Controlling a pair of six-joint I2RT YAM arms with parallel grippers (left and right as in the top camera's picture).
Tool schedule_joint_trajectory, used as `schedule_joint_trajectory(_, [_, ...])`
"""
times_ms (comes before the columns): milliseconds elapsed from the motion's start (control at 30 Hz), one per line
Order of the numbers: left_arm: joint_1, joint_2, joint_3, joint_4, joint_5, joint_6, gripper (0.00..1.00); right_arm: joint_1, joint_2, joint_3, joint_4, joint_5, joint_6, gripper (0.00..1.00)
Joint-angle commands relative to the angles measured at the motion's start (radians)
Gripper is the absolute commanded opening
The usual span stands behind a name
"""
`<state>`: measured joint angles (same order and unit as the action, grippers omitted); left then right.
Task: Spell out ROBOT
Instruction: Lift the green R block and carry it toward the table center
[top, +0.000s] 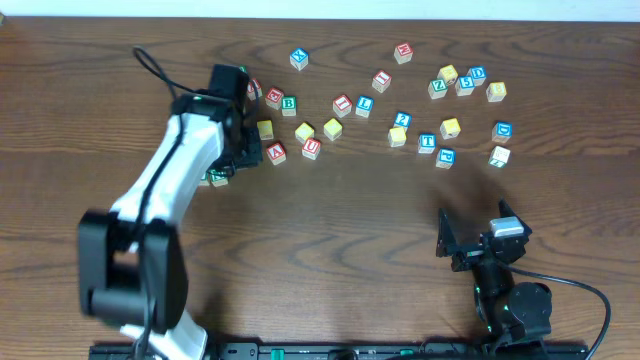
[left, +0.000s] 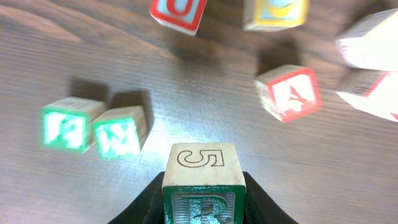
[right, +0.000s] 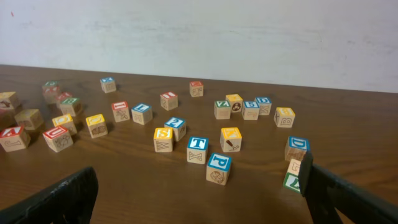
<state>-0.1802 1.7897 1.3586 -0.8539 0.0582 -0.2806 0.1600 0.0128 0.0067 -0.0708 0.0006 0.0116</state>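
My left gripper is shut on the green-bordered R cube, a black finger pressed to each side and a "5" on the cube's top face. From overhead the left gripper covers that cube. The green-bordered B cube lies up and to the right of it. The blue-bordered T cube sits in the right-hand cluster. Two yellow-faced cubes lie side by side near the middle. My right gripper stands wide open near the front edge, holding nothing.
Green F and N cubes lie just left of the held cube. A red A cube and a red U cube lie ahead. Several more cubes are scattered across the back of the table.
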Motion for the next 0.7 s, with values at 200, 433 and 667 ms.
schedule_joint_trajectory(200, [-0.102,-0.175,0.029,-0.104,0.012,0.014,0.27,-0.009,-0.003,-0.001,-0.005,0.008,0.01,0.99])
schedule_joint_trajectory(433, [-0.23,-0.181,-0.023,-0.097,-0.008,-0.013,0.24,-0.009,-0.003,-0.001,-0.005,0.008,0.01,0.99])
schedule_joint_trajectory(667, [-0.285,-0.181,-0.108,-0.061,-0.051,-0.147,0.24,-0.009,-0.003,-0.001,-0.005,0.008,0.01,0.99])
